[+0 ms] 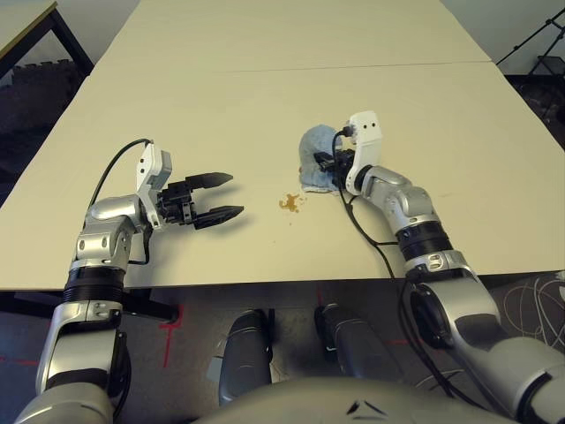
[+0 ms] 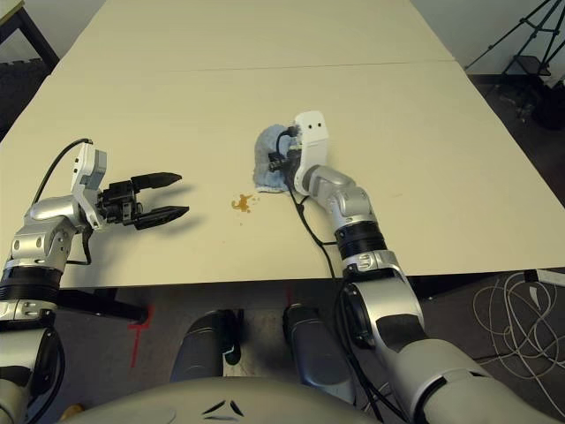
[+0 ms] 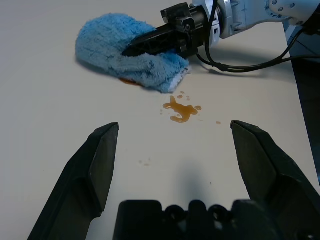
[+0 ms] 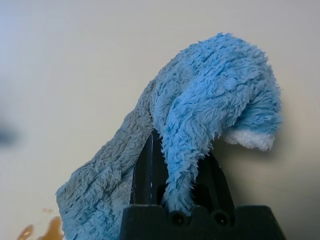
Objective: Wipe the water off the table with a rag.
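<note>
My right gripper (image 1: 325,163) is shut on the blue fuzzy rag (image 1: 313,157), pressing it on the cream table (image 1: 265,97) near the middle. In the right wrist view the rag (image 4: 215,115) drapes over both black fingers (image 4: 148,172). An orange-brown water splatter (image 1: 289,203) lies just in front of the rag, towards me, apart from it. A second smear (image 3: 127,81) peeks from under the rag's edge. My left gripper (image 1: 231,196) hovers open, left of the splatter and pointing at it; the splatter (image 3: 181,110) lies beyond its fingertips.
A thin seam (image 1: 291,69) crosses the table behind the rag. The table's front edge (image 1: 265,284) is close to both forearms. A separate beige table (image 1: 22,22) stands at the far left and a tripod (image 1: 538,44) at the far right. Cables (image 1: 538,305) lie on the floor.
</note>
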You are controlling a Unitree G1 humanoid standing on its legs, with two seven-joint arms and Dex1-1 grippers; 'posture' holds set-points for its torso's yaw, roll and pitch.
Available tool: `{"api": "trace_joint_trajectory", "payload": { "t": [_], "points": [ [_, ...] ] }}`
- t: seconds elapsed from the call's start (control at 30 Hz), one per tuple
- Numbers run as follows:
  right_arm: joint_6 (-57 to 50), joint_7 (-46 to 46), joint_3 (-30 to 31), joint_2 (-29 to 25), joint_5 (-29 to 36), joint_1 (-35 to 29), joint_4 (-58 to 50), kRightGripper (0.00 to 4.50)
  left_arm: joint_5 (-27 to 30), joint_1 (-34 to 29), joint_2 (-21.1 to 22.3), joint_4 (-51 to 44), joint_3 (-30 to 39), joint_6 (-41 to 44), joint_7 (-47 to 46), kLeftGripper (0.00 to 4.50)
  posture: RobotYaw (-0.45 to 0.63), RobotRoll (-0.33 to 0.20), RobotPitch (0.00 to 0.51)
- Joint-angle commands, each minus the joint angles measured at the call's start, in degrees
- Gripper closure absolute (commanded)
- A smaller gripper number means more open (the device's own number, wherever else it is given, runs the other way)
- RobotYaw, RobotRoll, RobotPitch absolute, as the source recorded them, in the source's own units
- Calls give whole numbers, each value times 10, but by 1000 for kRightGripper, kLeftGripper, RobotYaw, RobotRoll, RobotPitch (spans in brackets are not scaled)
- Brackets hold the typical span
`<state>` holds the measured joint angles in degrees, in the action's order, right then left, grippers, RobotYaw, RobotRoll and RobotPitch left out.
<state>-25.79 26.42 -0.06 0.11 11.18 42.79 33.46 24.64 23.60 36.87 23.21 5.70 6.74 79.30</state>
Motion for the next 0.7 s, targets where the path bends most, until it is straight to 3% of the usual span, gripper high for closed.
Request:
{"api": "trace_joint_trajectory", "payload": {
  "t": [0.03,0.27,0.7],
  "points": [
    [-9,20,38,25,-12,-3,32,4387,1,-6,-3,-10,-1,-2,-3,0,-161,0,127],
    [35,11,10,5,-17,42,99,4387,5,-20,-5,-26,2,0,-9,0,-156,0,126],
    [108,-10,-58,-96,-7,123,221,4388,3,-11,-12,-18,-4,-1,-11,0,-181,0,128]
  ]
}}
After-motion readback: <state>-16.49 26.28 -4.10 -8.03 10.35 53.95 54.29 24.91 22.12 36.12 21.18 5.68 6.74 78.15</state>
